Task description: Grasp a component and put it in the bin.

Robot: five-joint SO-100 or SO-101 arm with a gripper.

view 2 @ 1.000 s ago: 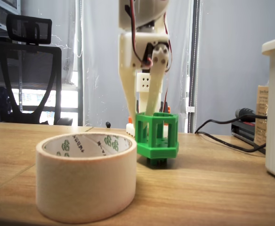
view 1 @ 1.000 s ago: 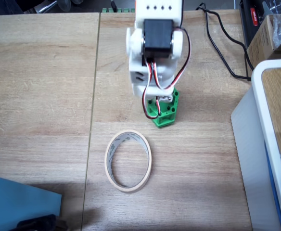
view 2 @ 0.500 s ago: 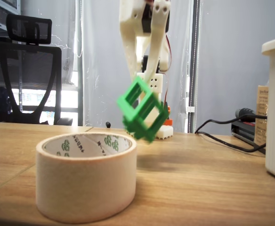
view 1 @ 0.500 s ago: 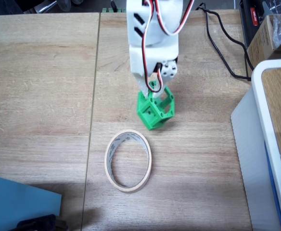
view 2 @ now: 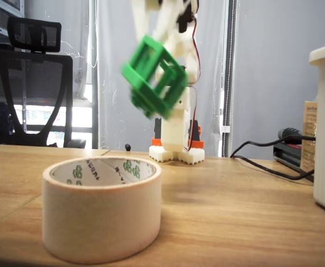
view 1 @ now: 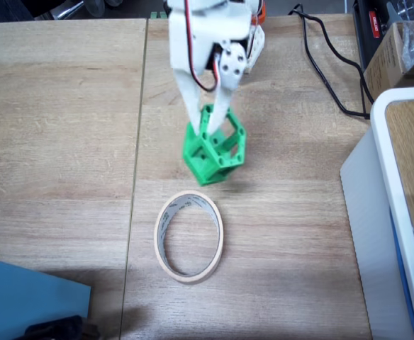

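In a fixed view the tape ring (view 1: 189, 236) lies flat on the table (view 1: 58, 127) toward its near edge, and the frame (view 1: 214, 146) hangs above the table just behind the ring, tilted, held between the gripper (view 1: 210, 120) fingers. A box (view 1: 398, 212) stands along the right edge, with a cable (view 1: 327, 64) at the far right corner.

— Surface? Light wooden table (view 1: 65, 106), seamed lengthwise.
— Lying on it? Tape-ring bin (view 1: 189, 237) flat at centre, black cable (view 1: 327, 78), white-edged box (view 1: 391, 212), blue sheet (view 1: 23, 297).
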